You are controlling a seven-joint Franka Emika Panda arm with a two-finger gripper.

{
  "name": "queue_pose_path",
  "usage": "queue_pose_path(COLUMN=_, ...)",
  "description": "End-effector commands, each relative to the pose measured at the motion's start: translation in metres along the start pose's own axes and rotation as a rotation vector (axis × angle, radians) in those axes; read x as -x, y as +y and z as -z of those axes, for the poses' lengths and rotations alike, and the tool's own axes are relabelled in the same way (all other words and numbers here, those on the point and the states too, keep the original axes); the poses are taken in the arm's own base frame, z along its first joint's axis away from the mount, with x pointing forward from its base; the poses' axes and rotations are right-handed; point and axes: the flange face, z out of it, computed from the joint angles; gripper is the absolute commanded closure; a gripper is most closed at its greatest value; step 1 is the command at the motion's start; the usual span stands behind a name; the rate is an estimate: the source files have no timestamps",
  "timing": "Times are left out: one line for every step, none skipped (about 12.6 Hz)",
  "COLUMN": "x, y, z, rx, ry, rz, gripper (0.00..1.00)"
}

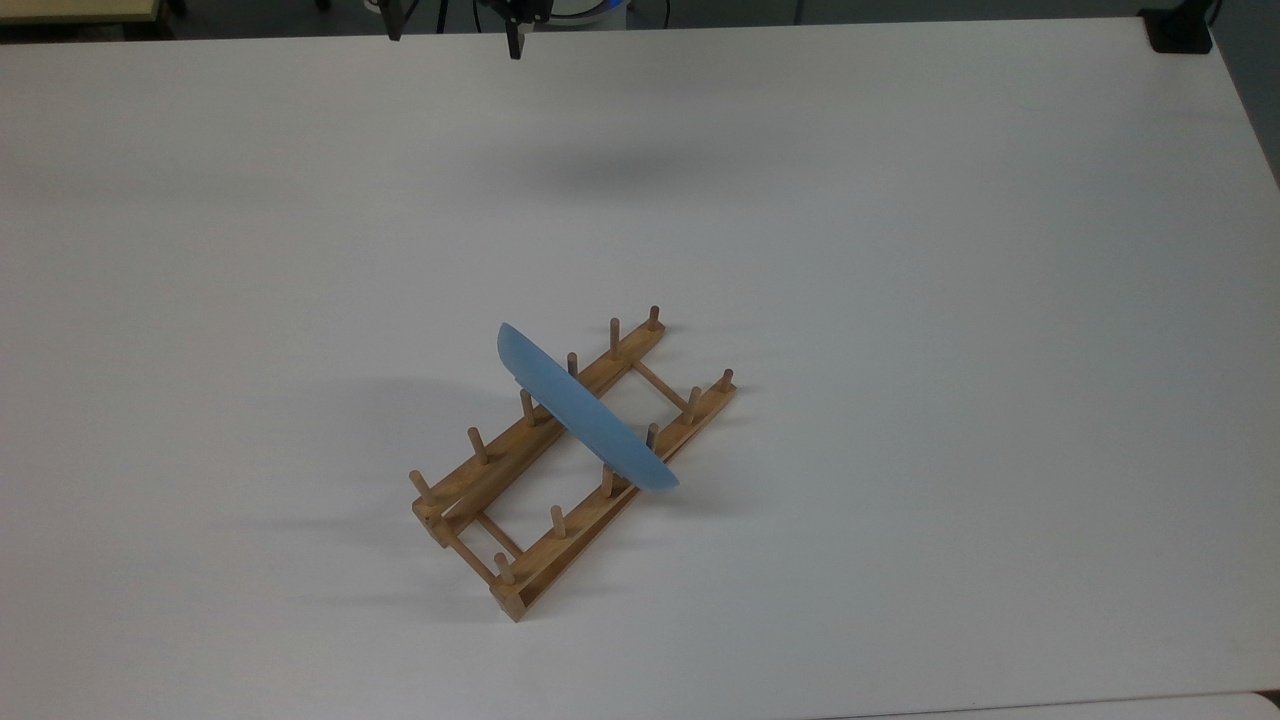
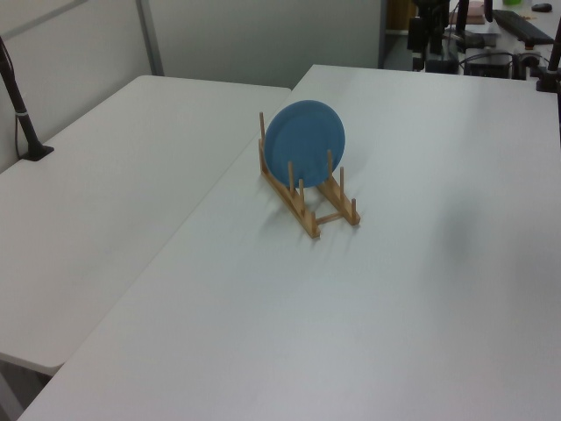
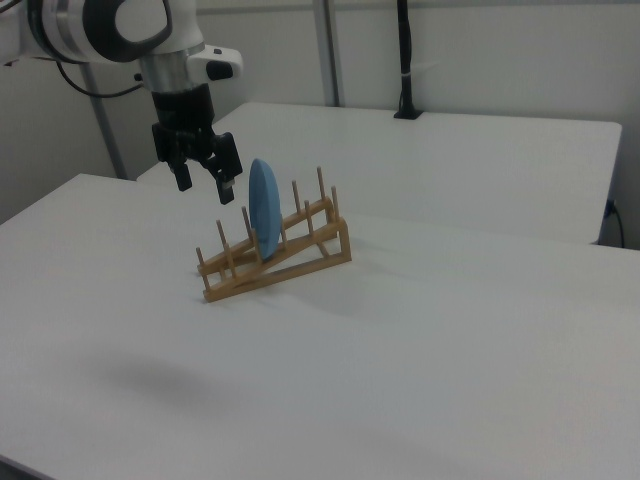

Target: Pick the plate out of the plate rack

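Observation:
The light-blue plate (image 1: 587, 420) stands on edge between the pegs near the middle of the wooden plate rack (image 1: 470, 488), which lies at an angle on the white table. In the left view the plate (image 2: 305, 140) shows its round face above the rack (image 2: 336, 206). My gripper (image 3: 205, 183) hangs open in the air with nothing between its fingers, apart from the plate (image 3: 263, 213) and up toward the right view's left of it, beyond the rack (image 3: 300, 259). In the top view the gripper (image 1: 453, 33) shows at the far edge of the table.
A second white table (image 2: 105, 202) adjoins along a seam. A black clamped post (image 3: 405, 60) stands on it, also seen as a post (image 2: 19, 110) in the left view. A black object (image 1: 1180, 28) sits at the top view's upper right corner.

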Motion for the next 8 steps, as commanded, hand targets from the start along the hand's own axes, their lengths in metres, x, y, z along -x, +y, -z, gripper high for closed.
queue_pose_path(x=0.000, y=-0.011, z=0.000, rx=0.004, ry=0.004, rz=0.071, gripper=0.00)
queue_pose_path(x=-0.001, y=-0.019, z=0.000, rx=0.006, ry=0.007, rz=0.111, gripper=0.00)
queue_pose_path(x=-0.003, y=-0.028, z=0.004, rx=0.006, ry=0.038, rz=0.152, gripper=0.00)
queue_pose_path(x=-0.014, y=-0.038, z=0.001, rx=0.009, ry=0.080, rz=0.170, gripper=0.00)
queue_pose_path(x=-0.023, y=-0.041, z=-0.005, rx=0.024, ry=0.108, rz=0.174, gripper=0.00)
queue_pose_path(x=-0.033, y=-0.041, z=-0.010, rx=0.045, ry=0.147, rz=0.179, gripper=0.00)
queue_pose_path(x=-0.043, y=-0.049, z=-0.014, rx=0.071, ry=0.194, rz=0.199, gripper=0.00)
queue_pose_path(x=-0.051, y=-0.061, z=-0.017, rx=0.096, ry=0.241, rz=0.224, gripper=0.00)
